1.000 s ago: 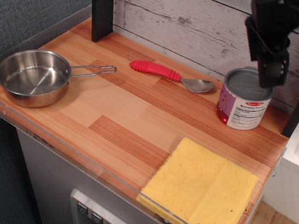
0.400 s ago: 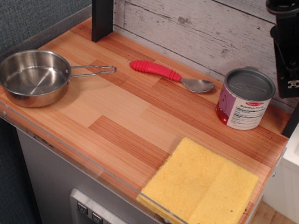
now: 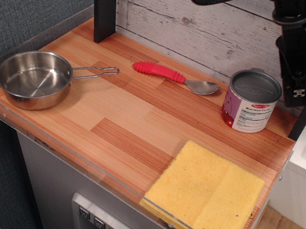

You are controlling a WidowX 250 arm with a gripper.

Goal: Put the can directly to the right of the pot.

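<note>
Just left of your hand, whose state I cannot tell, the short purple-and-white-labelled tin can looks rigid and slick; grip its sides.

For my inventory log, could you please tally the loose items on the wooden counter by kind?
Can: 1
Steel pot: 1
Red-handled spoon: 1
Yellow sponge cloth: 1
Total: 4

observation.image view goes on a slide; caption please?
End effector hovers beside the can at back right; the pot sits far left.
</note>
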